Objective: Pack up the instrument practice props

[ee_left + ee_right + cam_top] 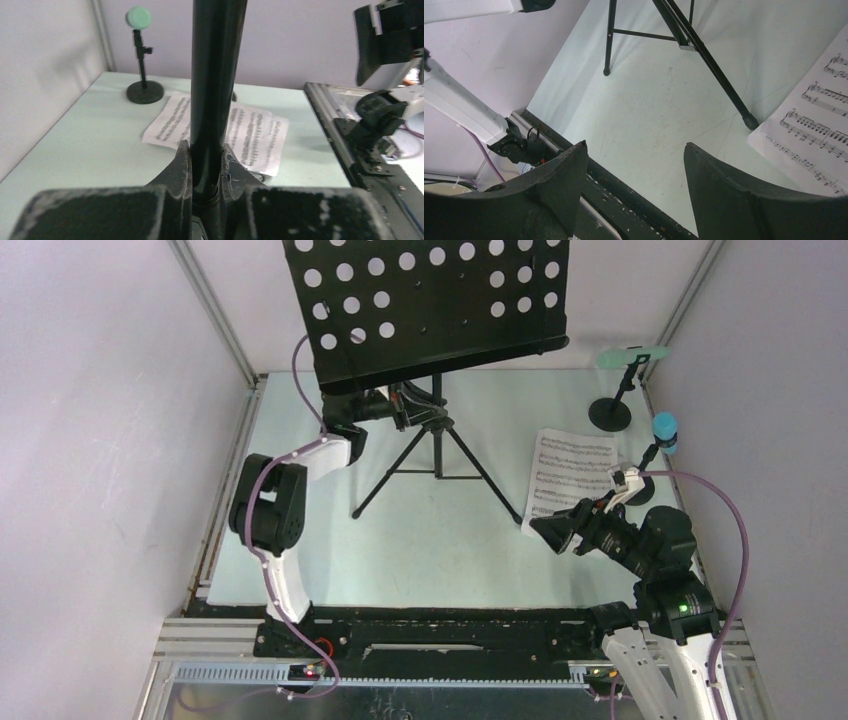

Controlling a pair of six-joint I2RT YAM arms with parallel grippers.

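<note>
The black tripod music rack (430, 310) stands upright, its perforated desk tilted. The left gripper (405, 408) is clenched on its pole (215, 75) just under the desk. White sheet-music pages (570, 480) lie flat right of the rack's legs, and the right gripper (550, 530) hovers released at their near edge. Farther right of the rack, the mint-green microphone (630, 357) sits on a black round-based holder (610, 414), with the blue microphone (665, 430) nearer.
</note>
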